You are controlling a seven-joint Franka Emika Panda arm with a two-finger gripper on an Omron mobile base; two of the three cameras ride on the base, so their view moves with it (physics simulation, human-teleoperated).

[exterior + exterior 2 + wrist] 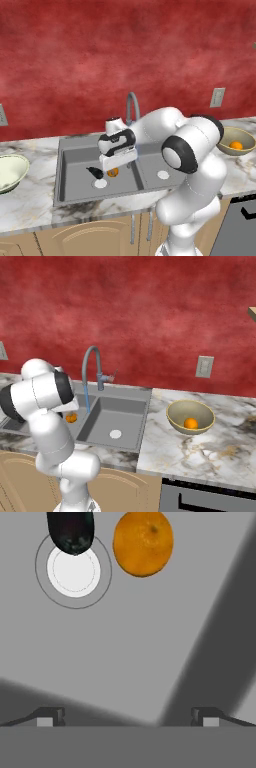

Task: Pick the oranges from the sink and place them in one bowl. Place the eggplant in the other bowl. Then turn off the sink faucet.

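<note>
The red wall (125, 50) stood behind everything. The marble bench (200, 451) ran along it, with wood doors under it. The grey sink (75, 155) sat in the bench and had two basins, each with a white round drain. The white arm (190, 170) rose in front of the sink and bent over the left basin.

The tall grey faucet (91, 363) curved up behind the sink, and a thin blue line of water ran down from its spout in the right base view. Its small lever (112, 375) stuck out at the side.

The pale bowl (10, 171) sat on the bench to the left of the sink, well apart from the arm. The tan bowl (190, 416) sat on the bench to the right of the sink, and one orange (190, 423) lay inside it.

The tool (127, 714) hung above the floor of the left basin. Its two tips were spread wide and held nothing.

The other orange (143, 543) lay on the basin floor, near the drain (74, 571). The dark eggplant (70, 529) lay just beside that orange, and its end covered part of the drain's rim. Both were apart from the tool tips.
</note>
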